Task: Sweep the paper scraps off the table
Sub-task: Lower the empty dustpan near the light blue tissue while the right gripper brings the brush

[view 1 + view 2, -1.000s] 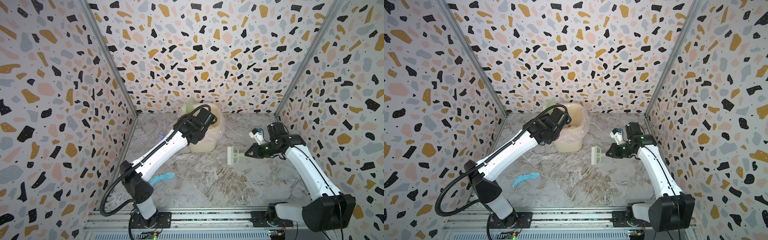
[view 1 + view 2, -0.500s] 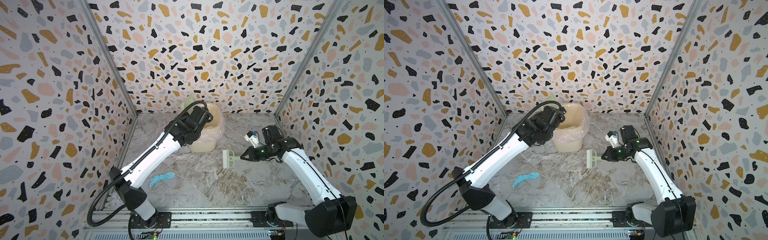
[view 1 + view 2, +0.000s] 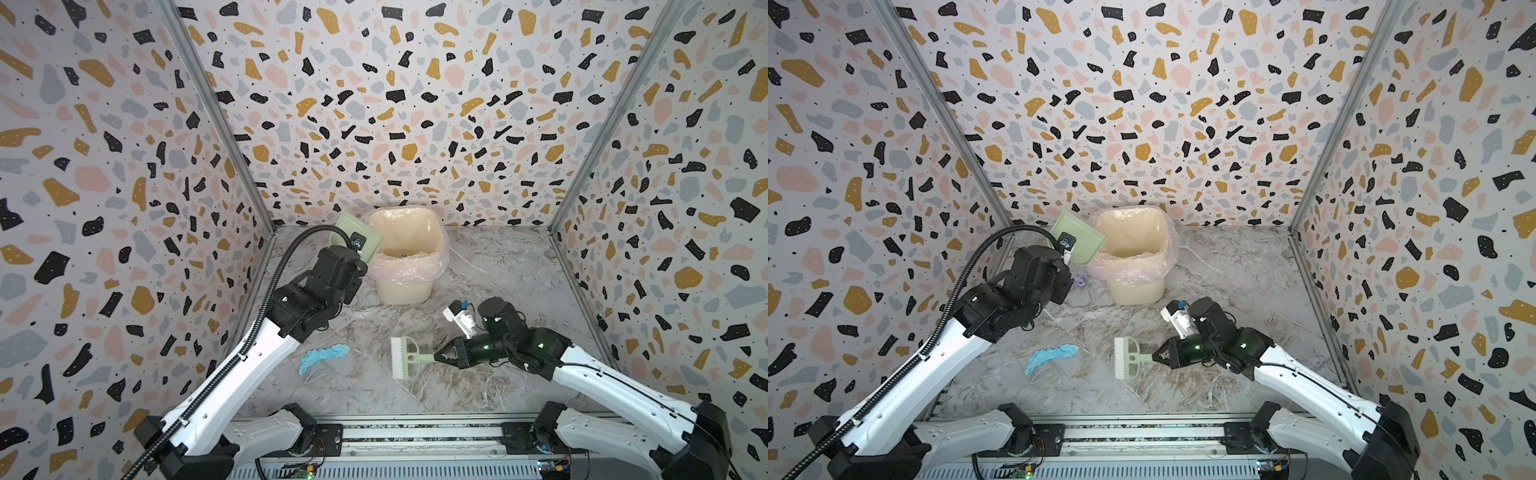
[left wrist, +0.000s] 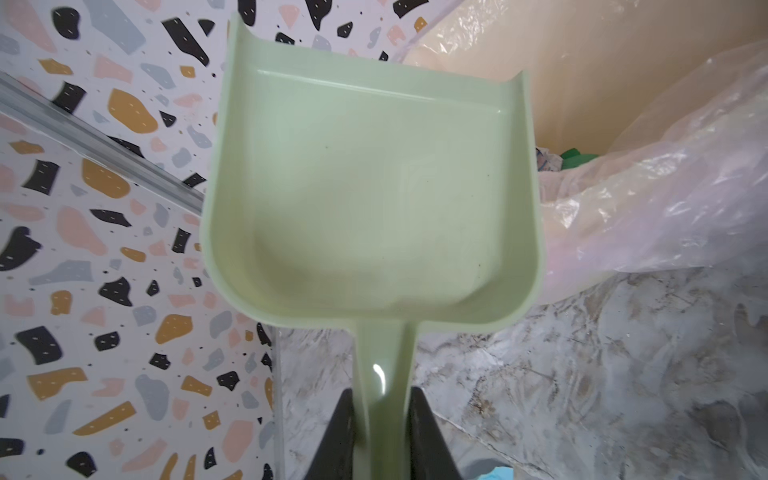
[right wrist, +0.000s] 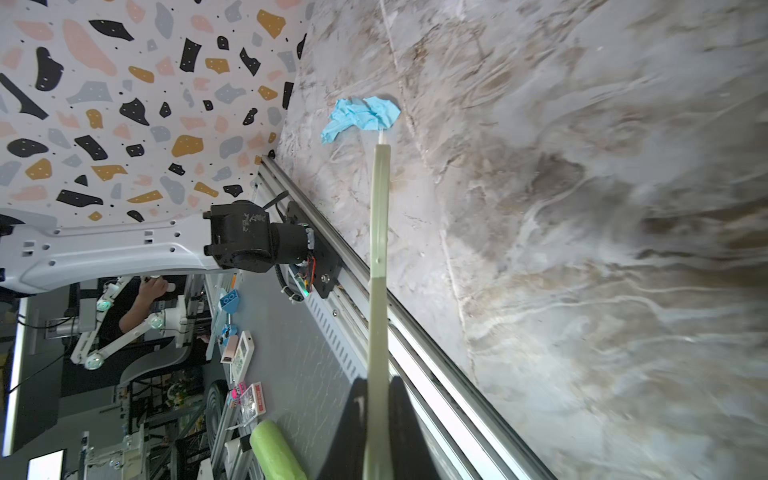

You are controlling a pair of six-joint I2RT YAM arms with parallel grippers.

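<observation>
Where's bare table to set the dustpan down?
Bare table lies between the bin and the right wall, and between the brush and the front rail. Crowded: around the blue scrap at left, and a lavender scrap beside the bin.

Right of the bin, the table lies bare to the wall. Left of it, the raised dustpan crowds the rim; in front, brush and blue scrap intrude.

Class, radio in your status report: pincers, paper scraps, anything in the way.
Left pincer shut on dustpan, empty, beside bin. Right pincer shut on brush. Blue scrap and lavender scrap on table. Nothing blocks the brush.
</observation>
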